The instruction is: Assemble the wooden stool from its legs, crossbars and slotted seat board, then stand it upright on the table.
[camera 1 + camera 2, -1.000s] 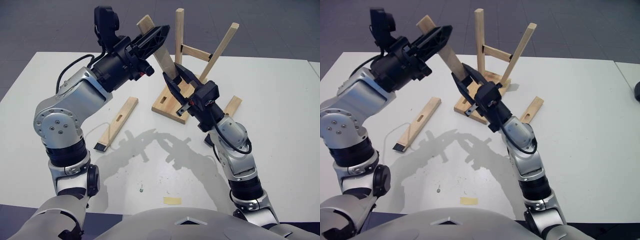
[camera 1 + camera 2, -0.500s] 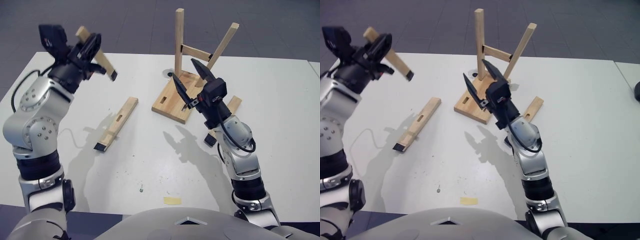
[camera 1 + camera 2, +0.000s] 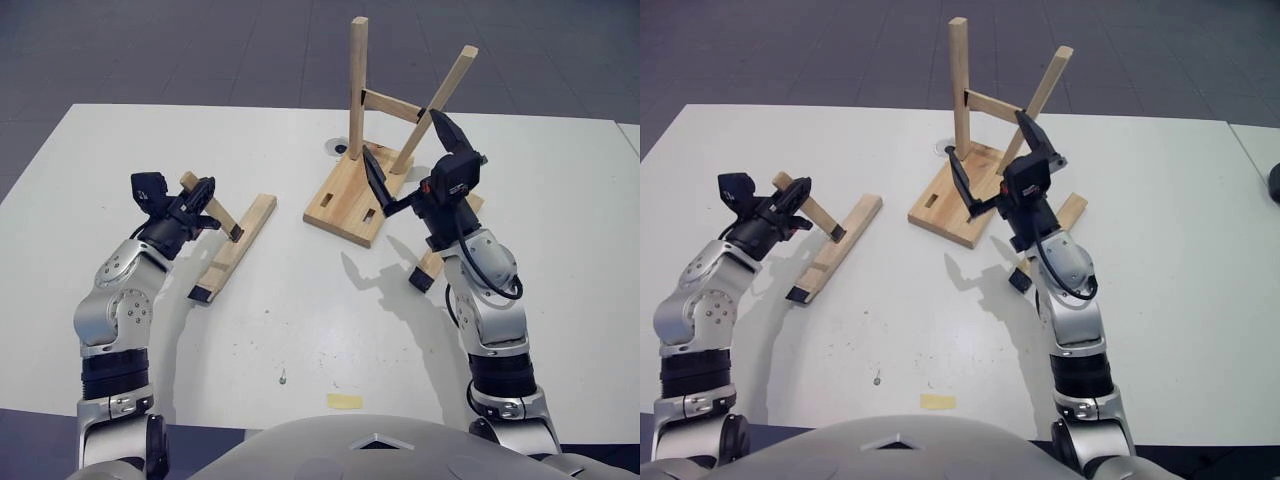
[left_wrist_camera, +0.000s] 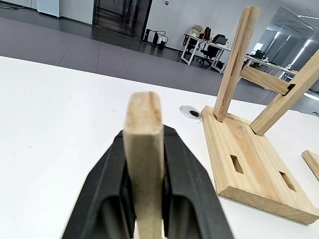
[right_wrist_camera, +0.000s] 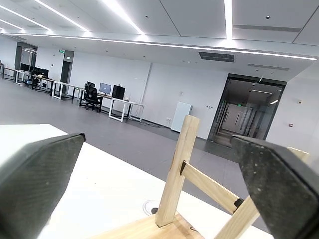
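Note:
The slotted seat board (image 3: 345,200) lies on the table with two legs (image 3: 357,80) standing in it, joined by a crossbar (image 3: 392,105). My left gripper (image 3: 203,195) is low over the table's left side, shut on a wooden crossbar (image 3: 218,215) with a black tip; in the left wrist view that crossbar (image 4: 144,149) sits clamped between the jaws. Just right of it, a leg (image 3: 235,248) lies flat. My right gripper (image 3: 402,135) is open in front of the standing legs, holding nothing. A further leg (image 3: 463,212) lies under my right arm.
A round cable hole (image 3: 340,150) sits in the table behind the board. A scrap of yellow tape (image 3: 345,402) lies near the front edge. The board's two free slots (image 4: 237,164) face up. Bare table stretches across the front middle.
My left arm swung down and left with the crossbar, away from the seat board, to low over the table. My right gripper opened and tilted up toward the standing legs.

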Controlling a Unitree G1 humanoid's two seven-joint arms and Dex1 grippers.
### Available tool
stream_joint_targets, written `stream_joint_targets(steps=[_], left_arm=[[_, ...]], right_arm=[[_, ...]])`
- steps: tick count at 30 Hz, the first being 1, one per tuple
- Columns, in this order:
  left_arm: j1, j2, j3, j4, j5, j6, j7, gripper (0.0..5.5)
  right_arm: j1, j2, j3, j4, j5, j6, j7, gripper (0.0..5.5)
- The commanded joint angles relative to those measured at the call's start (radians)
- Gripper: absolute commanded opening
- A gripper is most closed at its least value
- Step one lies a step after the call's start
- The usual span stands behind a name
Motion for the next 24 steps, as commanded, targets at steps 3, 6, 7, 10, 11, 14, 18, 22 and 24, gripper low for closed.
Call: stream_joint_targets(steps=[3,6,7,10,11,14,18,22,24], left_arm=[[0.0,-0.004,0.012,-0.007,0.011,0.014,-0.006,0.42],[-0.003,-0.002,0.026,-0.043,-0.009,0.033,-0.004,0.42],[-0.004,0.0,0.033,-0.056,-0.017,0.039,-0.002,0.42],[-0.008,0.008,0.048,-0.096,-0.033,0.065,-0.001,0.42],[-0.008,0.01,0.048,-0.105,-0.033,0.071,-0.004,0.42],[-0.002,0.015,0.035,-0.097,-0.009,0.076,-0.009,0.42],[0.014,0.012,0.008,-0.084,0.021,0.072,-0.026,0.42],[0.019,-0.002,0.008,-0.073,0.042,0.062,-0.014,0.42],[0.014,-0.003,0.003,-0.058,0.058,0.054,-0.014,0.42]], right_arm=[[0.0,0.005,0.004,0.005,-0.005,0.009,-0.007,5.4],[0.008,0.005,0.009,0.002,-0.012,0.008,-0.009,5.4],[0.009,0.006,0.01,0.002,-0.013,0.007,-0.01,5.4],[0.012,0.008,0.011,0.001,-0.016,0.008,-0.015,5.4],[0.014,0.009,0.011,-0.001,-0.017,0.009,-0.016,5.4],[0.017,0.011,0.016,-0.003,-0.021,0.01,-0.02,5.4],[0.016,0.003,0.017,0.002,-0.026,0.005,-0.016,5.4],[0.013,-0.001,0.013,0.002,-0.024,0.011,-0.013,5.4],[0.019,-0.003,0.015,-0.002,-0.026,0.01,-0.013,5.4]])
